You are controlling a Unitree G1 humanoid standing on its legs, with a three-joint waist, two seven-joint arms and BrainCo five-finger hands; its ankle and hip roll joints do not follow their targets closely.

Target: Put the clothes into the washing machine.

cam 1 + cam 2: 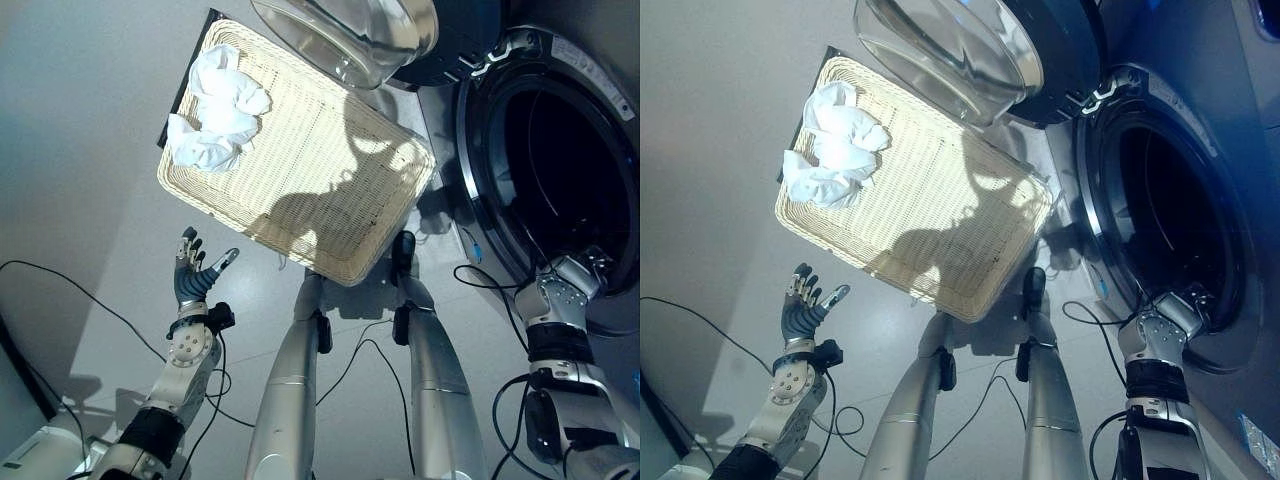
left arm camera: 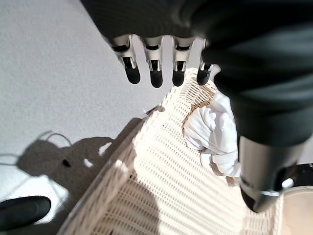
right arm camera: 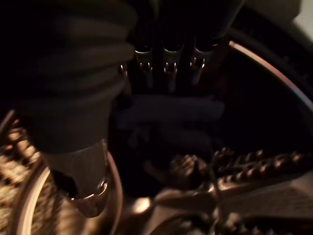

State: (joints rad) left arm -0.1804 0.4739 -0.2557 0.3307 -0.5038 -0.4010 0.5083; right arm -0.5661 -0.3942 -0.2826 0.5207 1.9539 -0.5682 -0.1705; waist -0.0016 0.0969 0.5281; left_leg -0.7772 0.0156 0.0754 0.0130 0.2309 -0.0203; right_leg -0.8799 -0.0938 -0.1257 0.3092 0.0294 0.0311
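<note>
Reaching into the washing machine (image 1: 560,160), right hand (image 3: 166,63) state unclear; left hand (image 1: 195,272) released near basket (image 1: 330,190).

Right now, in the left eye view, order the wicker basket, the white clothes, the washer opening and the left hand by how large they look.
1. wicker basket
2. washer opening, partly cut off by the frame edge, so its rank is unsure
3. white clothes
4. left hand, smallest

The clothes lie in the basket's far corner.
</note>
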